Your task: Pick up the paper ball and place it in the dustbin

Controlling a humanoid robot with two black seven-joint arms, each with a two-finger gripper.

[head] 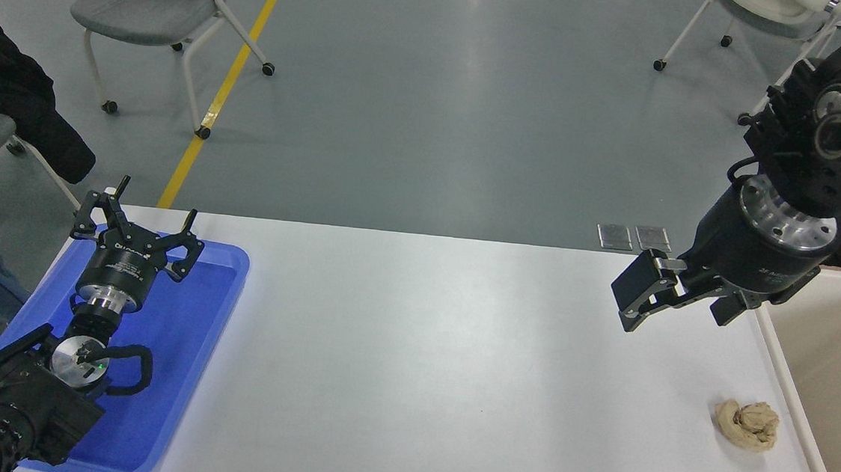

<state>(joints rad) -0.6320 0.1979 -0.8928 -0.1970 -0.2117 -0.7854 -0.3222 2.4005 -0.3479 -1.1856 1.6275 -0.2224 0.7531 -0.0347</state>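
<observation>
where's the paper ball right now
In the head view the paper ball lies on the white table at the lower right, just left of the dustbin rim and farther from the camera than the raised right gripper.

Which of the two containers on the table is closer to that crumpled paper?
The cream-white dustbin at the table's right edge; the paper ball lies just beside its rim. The blue tray sits far across at the left.
</observation>
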